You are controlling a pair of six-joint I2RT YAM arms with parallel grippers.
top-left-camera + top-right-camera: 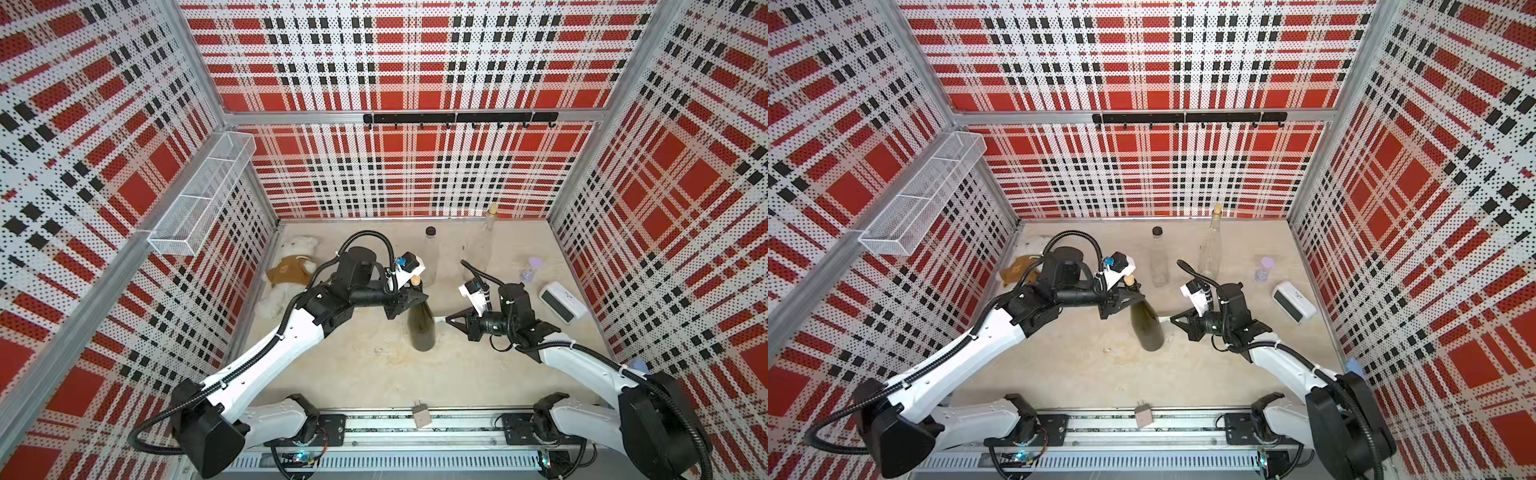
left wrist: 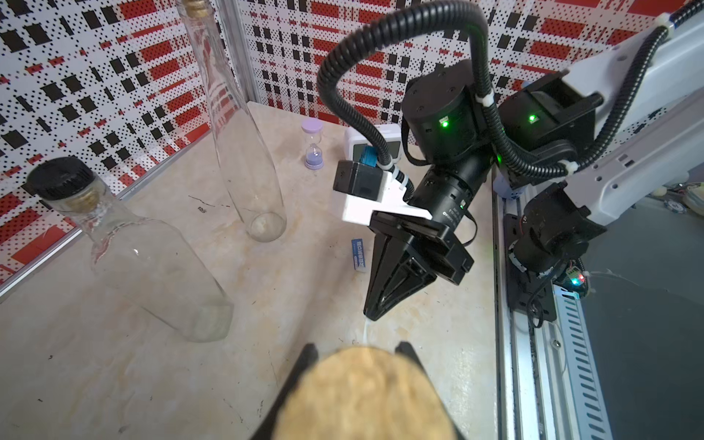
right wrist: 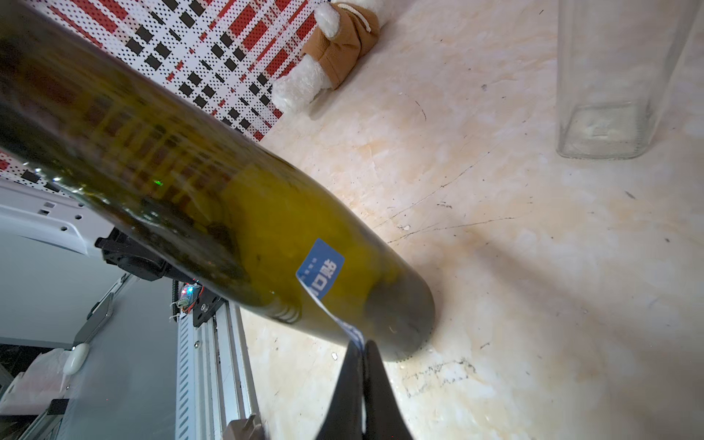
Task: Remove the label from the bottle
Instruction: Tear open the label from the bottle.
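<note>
A dark green bottle (image 1: 421, 328) (image 1: 1147, 328) with a cork (image 2: 362, 396) stands upright mid-table in both top views. My left gripper (image 1: 415, 297) (image 2: 360, 348) is shut on the bottle's neck just under the cork, its black fingers on either side. A blue label (image 3: 320, 272) still sticks to the lower body, and its peeled end runs as a strip (image 1: 439, 320) to my right gripper (image 1: 448, 320) (image 3: 362, 344). That gripper is shut on the strip, just right of the bottle's base, and also shows in the left wrist view (image 2: 371, 314).
Behind stand a clear bottle with a black cap (image 1: 431, 257) and a tall clear corked bottle (image 1: 490, 232). A purple hourglass (image 1: 532, 268) and a white device (image 1: 563, 305) sit at the right, a teddy bear (image 1: 291, 266) at the left. A loose blue sticker (image 2: 358, 254) lies on the table.
</note>
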